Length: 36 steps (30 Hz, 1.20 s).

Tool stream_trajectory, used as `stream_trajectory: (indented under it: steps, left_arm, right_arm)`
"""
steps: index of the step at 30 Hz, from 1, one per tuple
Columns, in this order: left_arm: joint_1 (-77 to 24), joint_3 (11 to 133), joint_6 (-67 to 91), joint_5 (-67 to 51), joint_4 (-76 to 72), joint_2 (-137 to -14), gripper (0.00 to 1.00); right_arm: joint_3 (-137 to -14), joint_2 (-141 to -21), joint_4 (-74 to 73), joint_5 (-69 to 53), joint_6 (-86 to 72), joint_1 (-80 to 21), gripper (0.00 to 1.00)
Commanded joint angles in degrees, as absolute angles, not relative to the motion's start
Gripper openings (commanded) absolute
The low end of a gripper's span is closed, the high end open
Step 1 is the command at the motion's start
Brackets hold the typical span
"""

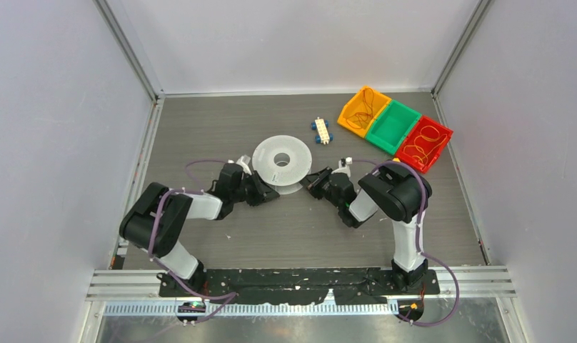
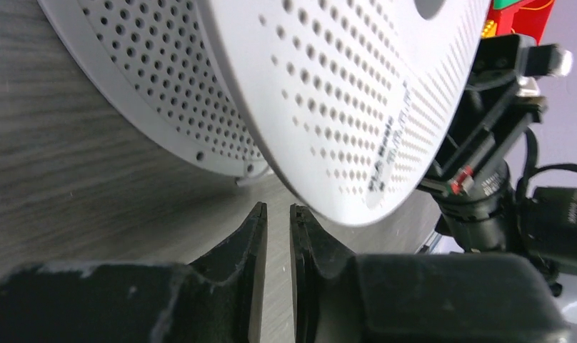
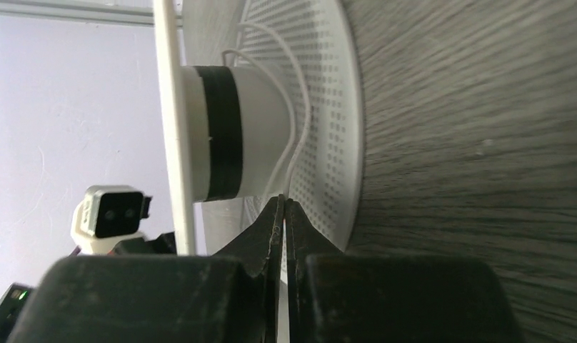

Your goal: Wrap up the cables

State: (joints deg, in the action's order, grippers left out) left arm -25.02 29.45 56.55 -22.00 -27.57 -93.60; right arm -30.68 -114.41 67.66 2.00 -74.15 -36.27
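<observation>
A white perforated spool point(image 1: 282, 163) lies flat on the table between my two grippers. In the right wrist view a thin white cable point(image 3: 300, 132) loops around the spool's hub point(image 3: 246, 143) and runs down into my right gripper point(image 3: 283, 201), which is shut on it at the spool's right edge point(image 1: 313, 182). My left gripper point(image 1: 268, 193) is at the spool's near left edge. In the left wrist view its tips point(image 2: 278, 209) stand a narrow gap apart with nothing between them, just below the spool's flanges point(image 2: 328, 86).
Orange point(image 1: 362, 111), green point(image 1: 393, 126) and red point(image 1: 423, 143) bins stand at the back right; the orange and red ones hold thin wire coils. A small white and blue block point(image 1: 321, 131) lies behind the spool. Grey walls enclose the table.
</observation>
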Motion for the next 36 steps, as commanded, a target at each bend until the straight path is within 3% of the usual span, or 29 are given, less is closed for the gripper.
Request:
stream_trajectory:
  steps: [1, 11, 18, 28, 36]
  left_arm:
    - [-25.4, 26.7, 56.4, -21.1, -29.1, -88.0, 0.19]
    - [-25.7, 22.0, 57.6, -18.3, -28.3, -82.5, 0.2]
    - [-25.7, 20.6, 56.9, -15.5, -26.1, -78.7, 0.22]
    - [-25.7, 22.2, 53.7, -10.0, -15.6, -70.2, 0.24]
    - [-25.5, 26.8, 49.2, -4.3, -4.4, -65.0, 0.25]
  right_arm:
    - [-32.0, -115.5, 69.9, 5.1, -76.6, -36.6, 0.08]
    - [-33.1, -115.6, 69.5, 5.7, -78.1, -37.0, 0.14]
    - [-32.1, -110.5, 61.5, 5.2, -78.0, -37.0, 0.2]
    - [-27.2, -102.9, 56.9, 5.5, -76.6, -37.0, 0.22]
    - [-23.2, -94.1, 51.9, 6.8, -66.0, -38.0, 0.22]
